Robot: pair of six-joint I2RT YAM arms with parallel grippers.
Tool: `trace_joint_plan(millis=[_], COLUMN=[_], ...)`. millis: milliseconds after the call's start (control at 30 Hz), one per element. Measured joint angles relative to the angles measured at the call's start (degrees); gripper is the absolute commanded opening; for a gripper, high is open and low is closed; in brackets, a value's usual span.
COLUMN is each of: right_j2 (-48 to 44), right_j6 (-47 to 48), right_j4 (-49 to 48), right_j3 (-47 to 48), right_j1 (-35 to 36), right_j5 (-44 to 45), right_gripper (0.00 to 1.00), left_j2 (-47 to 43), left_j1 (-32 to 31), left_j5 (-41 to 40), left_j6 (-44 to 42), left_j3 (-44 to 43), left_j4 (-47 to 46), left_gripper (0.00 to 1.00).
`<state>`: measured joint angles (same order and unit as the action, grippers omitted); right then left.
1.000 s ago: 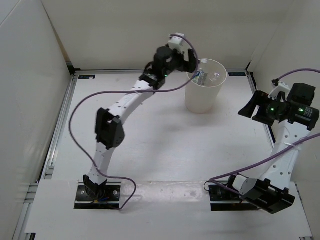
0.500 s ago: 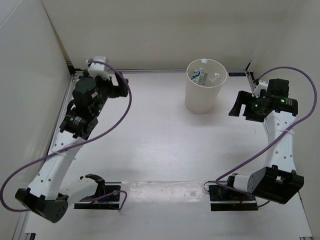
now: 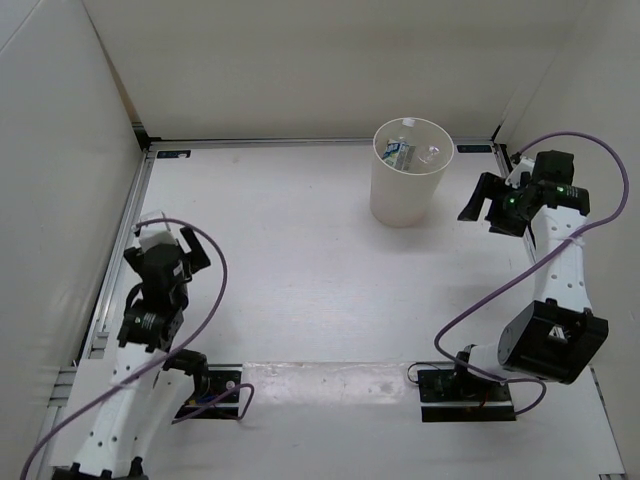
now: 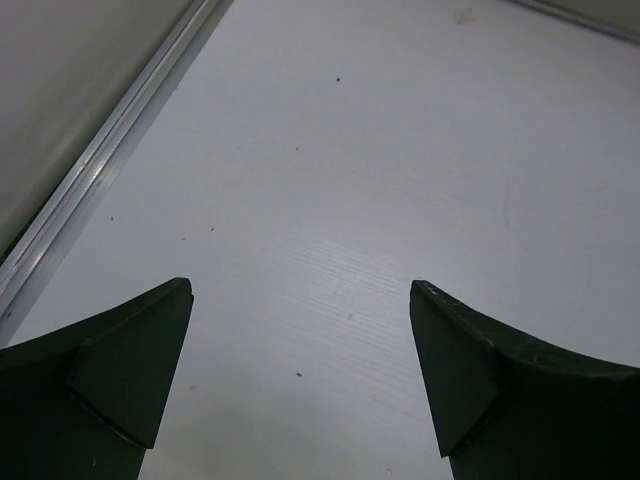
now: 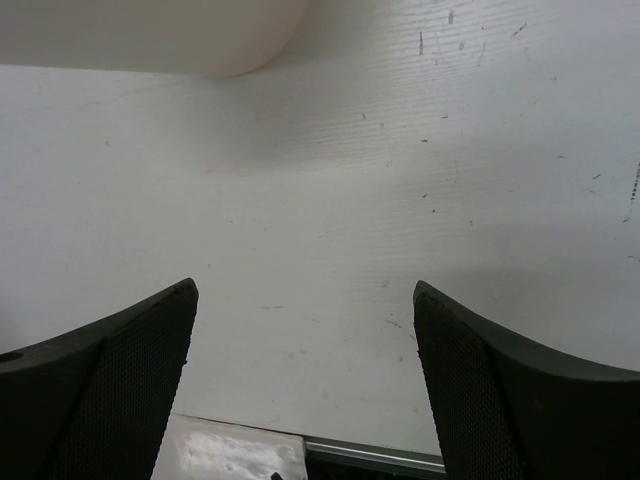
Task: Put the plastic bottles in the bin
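The bin (image 3: 405, 200), a tall cream-white tapered cup, stands at the back of the table, right of centre. Plastic bottles lie inside it: one with a white-green label (image 3: 403, 153) and a clear one (image 3: 430, 153); whatever lies under them is hidden. My left gripper (image 3: 180, 255) is pulled back to the near left, far from the bin. Its wrist view shows the left gripper (image 4: 300, 288) open over bare table. My right gripper (image 3: 485, 207) hovers just right of the bin. In its wrist view the right gripper (image 5: 305, 287) is open and empty, with the bin's base (image 5: 150, 35) at top left.
White walls enclose the table on three sides. An aluminium rail (image 4: 90, 190) runs along the left edge. A shiny taped strip (image 3: 330, 380) lies between the arm bases, and part of that strip (image 5: 230, 455) shows in the right wrist view.
My left arm has swung away from the bin's rim and folded back to the near left, its gripper still open. The right gripper has shifted slightly towards the back.
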<state>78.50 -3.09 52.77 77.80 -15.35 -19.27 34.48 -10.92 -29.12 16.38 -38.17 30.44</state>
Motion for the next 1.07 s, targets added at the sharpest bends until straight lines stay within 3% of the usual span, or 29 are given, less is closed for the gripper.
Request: trace_joint_plan(millis=[133,467,767,1067], right_j2=[0.2,-5.51,-8.39,-8.37], right_j6=[0.26,3.98,6.01,6.69], right_j4=[-1.25,-6.03,-6.51,-6.69], right_j3=[0.11,-3.65,-6.88,-6.88], right_j1=[0.66,5.95,8.0,8.26], right_j5=[1.97,7.69,10.05,10.88], right_gripper=[0.9,0.9,0.9,0.9], left_j2=[-5.95,-1.7,-10.34,-14.91], left_j1=[0.0,0.0,-0.07,-0.07], left_j5=[1.07,0.0,1.57,2.84], left_j6=[-4.15,-2.54,-10.05,-13.25], left_j3=[4.61,6.08,20.2,24.44], left_j4=[-4.57,-3.37,-18.53,-25.2], left_gripper=[1.0,1.0,1.0,1.0])
